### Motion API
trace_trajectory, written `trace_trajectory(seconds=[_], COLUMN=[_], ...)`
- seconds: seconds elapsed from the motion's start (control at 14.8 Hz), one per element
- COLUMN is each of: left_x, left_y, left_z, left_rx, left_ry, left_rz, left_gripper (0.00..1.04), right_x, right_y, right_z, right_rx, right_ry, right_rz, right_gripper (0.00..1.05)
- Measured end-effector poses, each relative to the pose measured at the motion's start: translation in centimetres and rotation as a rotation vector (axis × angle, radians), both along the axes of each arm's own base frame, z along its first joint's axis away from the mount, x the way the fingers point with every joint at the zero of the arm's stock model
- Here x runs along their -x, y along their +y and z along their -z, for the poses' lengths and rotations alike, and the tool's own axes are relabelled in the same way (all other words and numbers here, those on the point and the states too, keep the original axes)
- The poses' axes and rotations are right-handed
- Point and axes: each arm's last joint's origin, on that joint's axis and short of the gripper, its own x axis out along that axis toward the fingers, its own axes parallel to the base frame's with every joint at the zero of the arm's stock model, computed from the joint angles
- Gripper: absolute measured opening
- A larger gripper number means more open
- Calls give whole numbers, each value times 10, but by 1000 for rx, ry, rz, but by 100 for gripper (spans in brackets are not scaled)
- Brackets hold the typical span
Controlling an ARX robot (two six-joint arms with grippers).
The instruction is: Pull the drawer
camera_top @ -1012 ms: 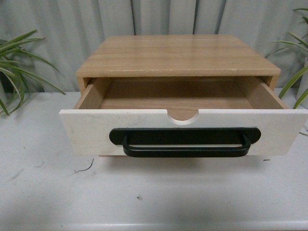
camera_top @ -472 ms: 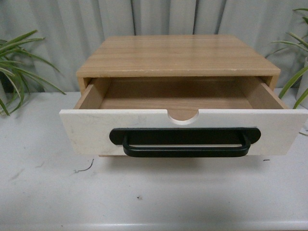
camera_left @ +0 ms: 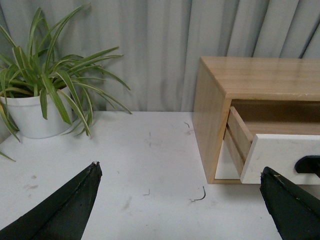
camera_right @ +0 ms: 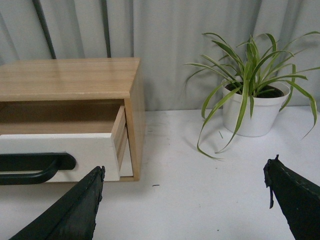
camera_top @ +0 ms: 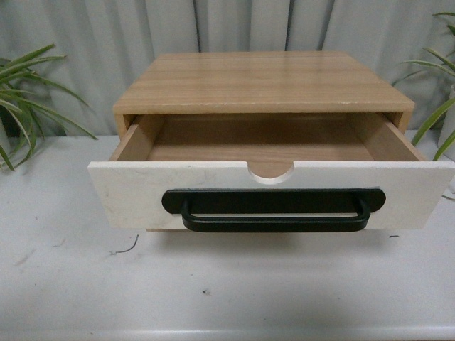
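Front view gives you no writing to read anywhere. Nearest you lies bare white table (camera_top: pixel 234 291), then the drawer (camera_top: pixel 135 192) pulled out of the wooden cabinet (camera_top: pixel 263 82), its black bar handle (camera_top: pixel 274 224) overhanging the tabletop. Your left gripper (camera_left: pixel 180 197) and right gripper (camera_right: pixel 182 200) both stand spread wide over free table, clear of the drawer's corners. Farther back, potted plants (camera_left: pixel 30 112) flank the cabinet before a grey curtain (camera_top: pixel 234 25).
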Motion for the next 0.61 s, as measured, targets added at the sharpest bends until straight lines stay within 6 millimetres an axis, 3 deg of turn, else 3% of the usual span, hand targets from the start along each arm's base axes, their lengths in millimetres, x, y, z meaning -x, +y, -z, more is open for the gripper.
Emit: trace_trajectory(seconds=[0.61], left_x=[0], left_y=[0], left_z=[0], left_rx=[0], left_ry=[0], left_rz=[0], left_gripper=[98], right_x=[0], right_y=[0], right_z=[0], right_rx=[0], right_ry=[0], right_rz=[0], right_gripper=[98])
